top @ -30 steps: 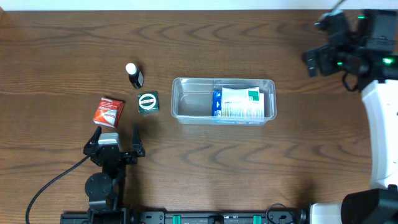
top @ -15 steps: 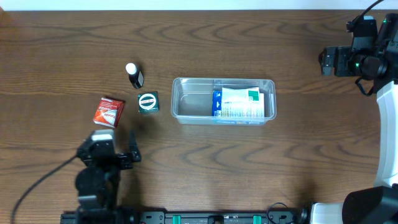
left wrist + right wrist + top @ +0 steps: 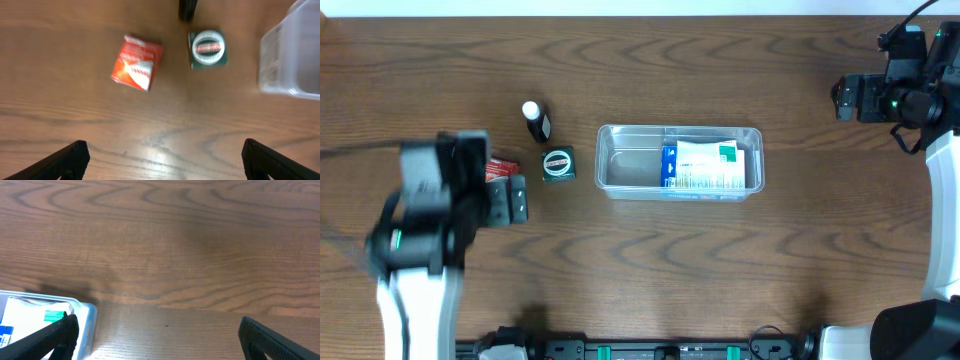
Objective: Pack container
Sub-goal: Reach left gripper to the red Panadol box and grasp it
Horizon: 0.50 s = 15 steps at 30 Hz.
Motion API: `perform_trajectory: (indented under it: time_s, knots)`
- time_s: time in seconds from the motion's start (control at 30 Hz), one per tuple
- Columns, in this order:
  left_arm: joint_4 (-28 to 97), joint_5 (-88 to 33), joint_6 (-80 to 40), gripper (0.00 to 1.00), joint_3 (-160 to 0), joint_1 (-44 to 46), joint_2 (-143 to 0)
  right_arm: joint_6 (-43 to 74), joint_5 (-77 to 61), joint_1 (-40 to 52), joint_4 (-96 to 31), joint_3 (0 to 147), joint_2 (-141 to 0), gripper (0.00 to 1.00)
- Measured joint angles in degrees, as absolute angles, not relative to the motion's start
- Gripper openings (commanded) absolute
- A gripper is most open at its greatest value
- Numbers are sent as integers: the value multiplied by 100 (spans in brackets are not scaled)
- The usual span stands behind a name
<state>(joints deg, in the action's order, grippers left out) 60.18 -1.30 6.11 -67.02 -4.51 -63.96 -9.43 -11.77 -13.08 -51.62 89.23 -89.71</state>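
The clear plastic container [image 3: 620, 130] sits mid-table and holds a white, blue and green box [image 3: 705, 167]. Left of it are a green box with a round white label [image 3: 558, 163], a black bottle with a white cap [image 3: 534, 120], and a red box [image 3: 501, 166] partly under my left arm. My left gripper [image 3: 509, 200] is open and empty, just in front of the red box. The left wrist view shows the red box [image 3: 136, 69], green box [image 3: 208, 48], bottle [image 3: 187, 7] and container [image 3: 292, 55] beyond the open jaws [image 3: 162, 165]. My right gripper [image 3: 840, 97] is open and empty at the far right.
The right wrist view shows bare wood ahead of the open jaws [image 3: 160, 340], with the container's corner [image 3: 86, 317] and the packed box [image 3: 30, 322] at lower left. The table's far edge runs along the top of the overhead view.
My left arm has swung from the front edge up and to the left, and now hangs over the red box. My right arm first moved right, then held still.
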Motion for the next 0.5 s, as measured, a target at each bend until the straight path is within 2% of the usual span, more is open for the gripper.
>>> perform_trajectory:
  time_s: [0.27,0.5]
  knots:
    - [5699,-130,670,98,-6711,-451,-8248,-943,-1179,-1308,-5164,8923,-8971,99]
    - [5188,-130,1234,98,-6711,-545,-8748,-943,-1177,-1308,-5164,8923,-8971,99]
